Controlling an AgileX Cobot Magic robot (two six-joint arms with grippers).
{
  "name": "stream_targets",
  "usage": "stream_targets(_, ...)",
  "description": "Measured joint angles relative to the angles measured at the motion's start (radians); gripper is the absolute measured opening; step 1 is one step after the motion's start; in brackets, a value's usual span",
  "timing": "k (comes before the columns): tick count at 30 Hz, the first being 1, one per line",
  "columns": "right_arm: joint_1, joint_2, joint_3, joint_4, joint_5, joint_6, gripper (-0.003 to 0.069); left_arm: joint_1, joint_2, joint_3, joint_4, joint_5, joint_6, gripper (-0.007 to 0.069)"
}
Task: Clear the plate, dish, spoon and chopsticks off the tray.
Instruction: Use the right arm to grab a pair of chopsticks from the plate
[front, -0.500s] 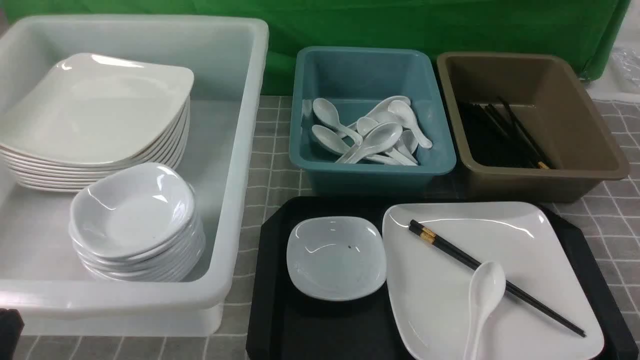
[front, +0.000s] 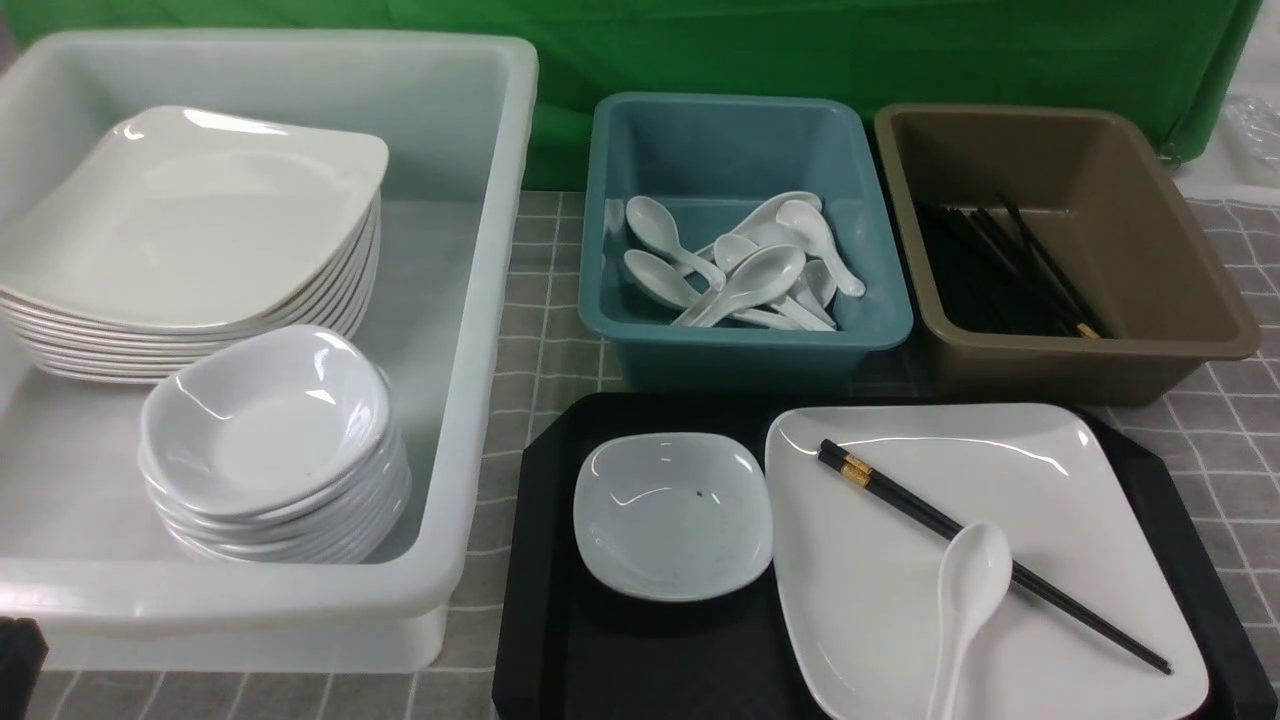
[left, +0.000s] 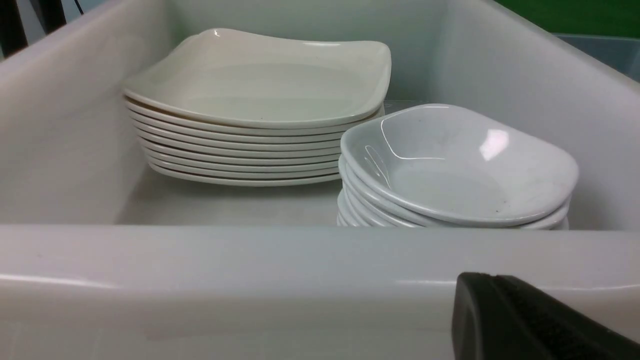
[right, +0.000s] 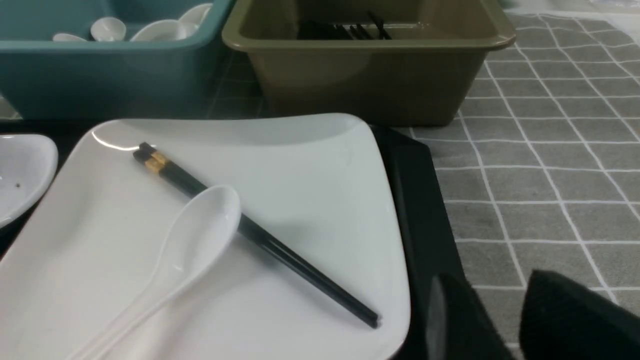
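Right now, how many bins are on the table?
3. White tub on the left; teal bin at the back centre, behind the tray; brown bin right beside the teal one. More could sit outside the views.

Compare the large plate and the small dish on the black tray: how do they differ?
The plate is much wider than the dish. The plate looks flatter, the dish deeper. The plate carries the spoon and the chopsticks, while the dish holds nothing but a tiny dark speck. The plate lies on the right of the tray, the dish on the left. Both are glossy white, squarish with rounded corners.
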Motion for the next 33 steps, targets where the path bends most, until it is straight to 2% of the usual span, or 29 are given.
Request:
stream_targets(12, 0.000, 0.000, 0.000, 0.000, 0.000, 0.000, 0.0240, 0.000, 0.000, 0.000, 0.000, -0.001, 0.000, 0.0010)
stream_targets(15, 0.000, 0.000, 0.000, 0.000, 0.000, 0.000, 0.0240, 0.000, 0.000, 0.000, -0.045, -0.031, -0.003, 0.0010)
stream_targets(16, 0.000, 0.000, 0.000, 0.000, 0.000, 0.000, 0.0240, 0.000, 0.000, 0.000, -0.157, -0.073, -0.027, 0.0010)
stream_targets(17, 0.000, 0.000, 0.000, 0.000, 0.000, 0.000, 0.0240, 0.000, 0.000, 0.000, -0.157, -0.081, -0.034, 0.0010)
stream_targets(18, 0.000, 0.000, 0.000, 0.000, 0.000, 0.000, 0.0240, 0.000, 0.000, 0.000, -0.359, -0.151, -0.090, 0.0010)
stream_targets(20, 0.000, 0.000, 0.000, 0.000, 0.000, 0.000, 0.0240, 0.000, 0.000, 0.000, -0.518, -0.226, -0.137, 0.0010)
stream_targets(24, 0.000, 0.000, 0.000, 0.000, 0.000, 0.000, 0.0240, 0.000, 0.000, -0.003, -0.629, -0.315, -0.166, 0.0010)
stream_targets(27, 0.000, 0.000, 0.000, 0.000, 0.000, 0.000, 0.0240, 0.000, 0.002, -0.080, -0.584, -0.212, -0.162, 0.0010)
stream_targets(33, 0.000, 0.000, 0.000, 0.000, 0.000, 0.000, 0.0240, 0.000, 0.235, -0.420, -0.254, 0.215, -0.105, 0.0010)
